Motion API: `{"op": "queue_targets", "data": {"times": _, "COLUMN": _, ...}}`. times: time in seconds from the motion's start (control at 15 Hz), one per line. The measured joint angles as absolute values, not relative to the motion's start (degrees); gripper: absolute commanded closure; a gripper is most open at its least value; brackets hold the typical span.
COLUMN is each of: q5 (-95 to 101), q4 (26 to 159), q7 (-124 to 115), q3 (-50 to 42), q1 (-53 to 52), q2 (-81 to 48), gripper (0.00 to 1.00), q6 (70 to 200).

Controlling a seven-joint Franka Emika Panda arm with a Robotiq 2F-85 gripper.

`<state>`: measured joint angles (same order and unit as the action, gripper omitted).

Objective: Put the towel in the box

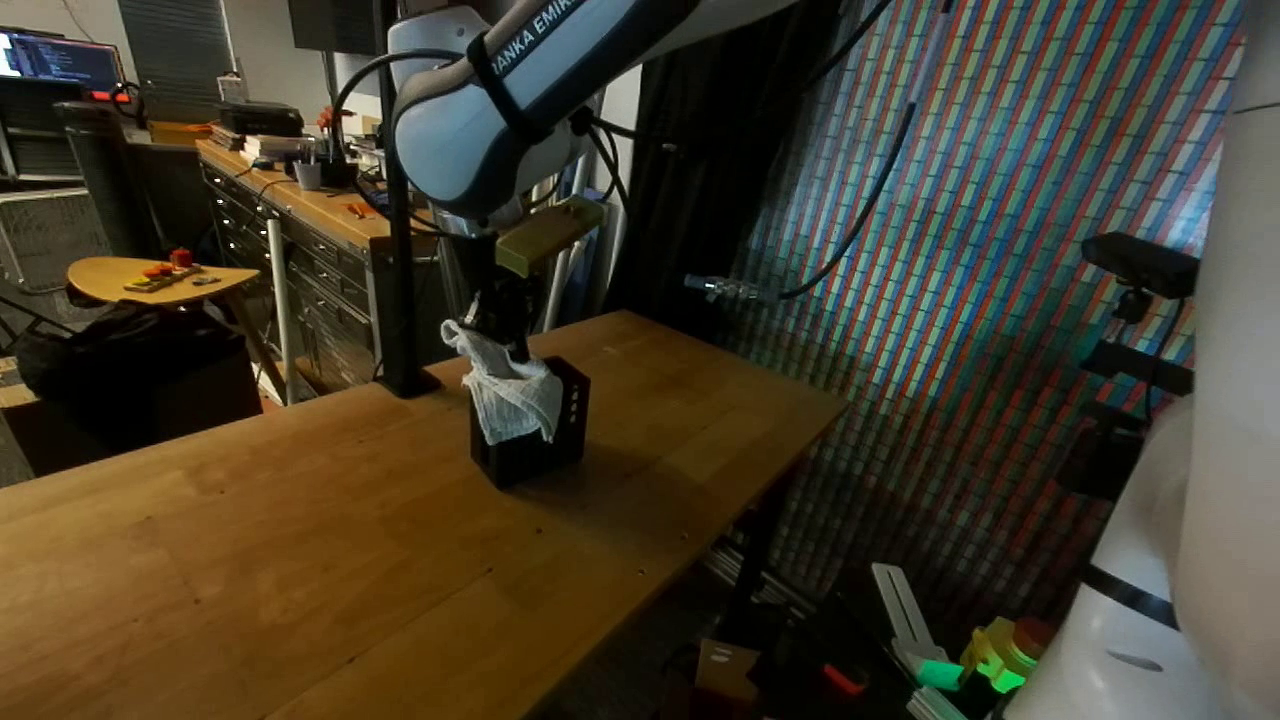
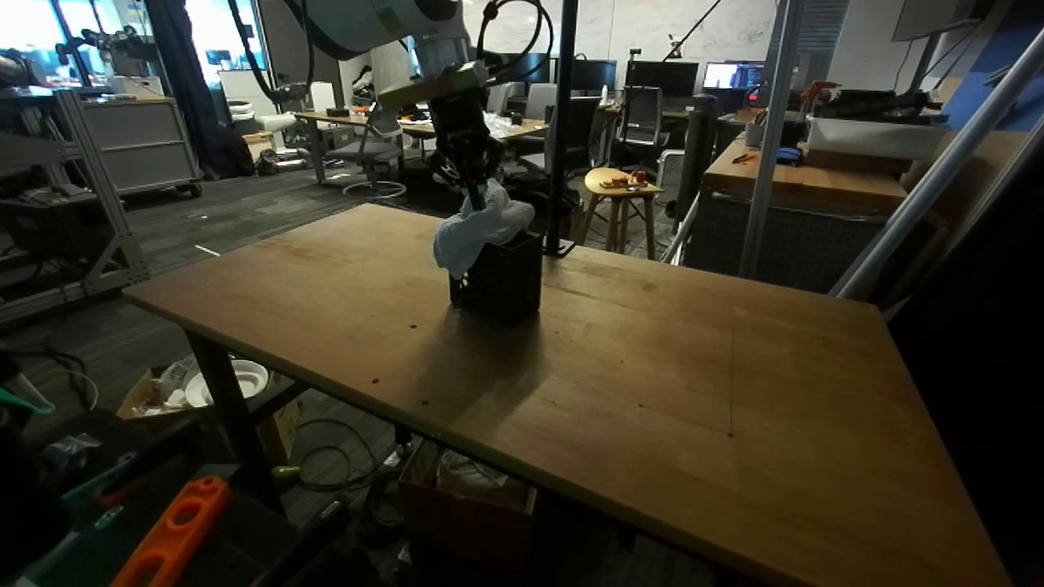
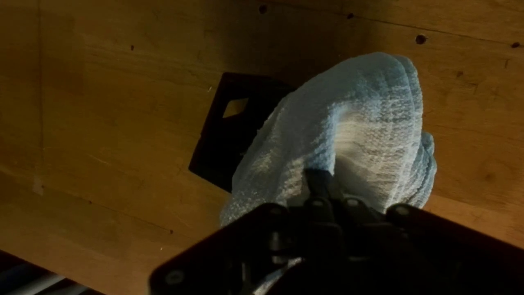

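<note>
The towel is white to light blue and crumpled. It shows in both exterior views (image 1: pixel 515 400) (image 2: pixel 473 232) and in the wrist view (image 3: pixel 376 102). My gripper (image 1: pixel 520 348) (image 2: pixel 475 198) points down and is shut on the towel, which bulges out around its fingertips (image 3: pixel 323 178). The black box (image 1: pixel 572 435) (image 2: pixel 510 281) stands upright on the wooden table, below the gripper. The towel lies over the box's top and hangs down outside one side. In the wrist view the towel hides much of the box (image 3: pixel 227 147). The box's inside is mostly hidden.
The wooden table (image 1: pixel 300 560) (image 2: pixel 693 391) carries the box. A black upright post (image 1: pixel 400 340) (image 2: pixel 561 163) is fixed at the table's edge, close to the box. A hanging cable with a metal end (image 1: pixel 735 288) is beside the table in an exterior view.
</note>
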<state>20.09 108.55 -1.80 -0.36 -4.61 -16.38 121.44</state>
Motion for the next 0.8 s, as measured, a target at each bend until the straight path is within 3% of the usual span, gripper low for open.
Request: {"op": "queue_targets", "data": {"times": 0.8, "q5": 9.02, "q4": 113.43, "q7": 0.43, "q3": -0.2, "q1": -1.0, "q2": -21.01, "gripper": 0.98, "q6": 133.71}}
